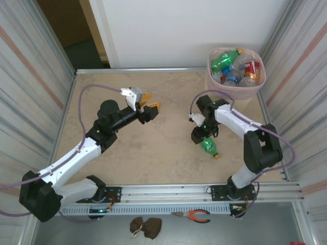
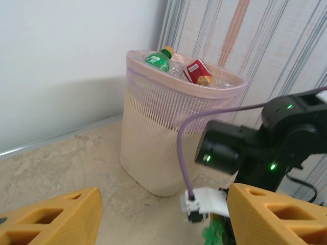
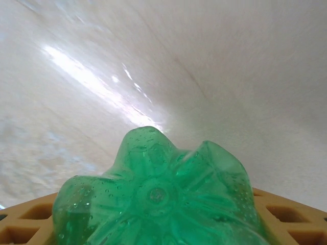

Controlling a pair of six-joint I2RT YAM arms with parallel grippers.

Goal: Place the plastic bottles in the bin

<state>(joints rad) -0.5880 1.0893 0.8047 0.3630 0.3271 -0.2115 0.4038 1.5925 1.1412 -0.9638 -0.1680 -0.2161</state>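
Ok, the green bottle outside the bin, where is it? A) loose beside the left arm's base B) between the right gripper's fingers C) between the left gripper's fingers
B: the base of the green bottle sits between the yellow fingers of the right gripper.

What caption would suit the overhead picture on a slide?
Right gripper holds a green bottle over the table; left gripper hangs open; bin holds more bottles.

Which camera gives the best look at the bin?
Left wrist: the bin shows side-on, ribbed wall, pink liner, bottles heaped at its rim. Top external looks down on its rim and contents in the far right corner.
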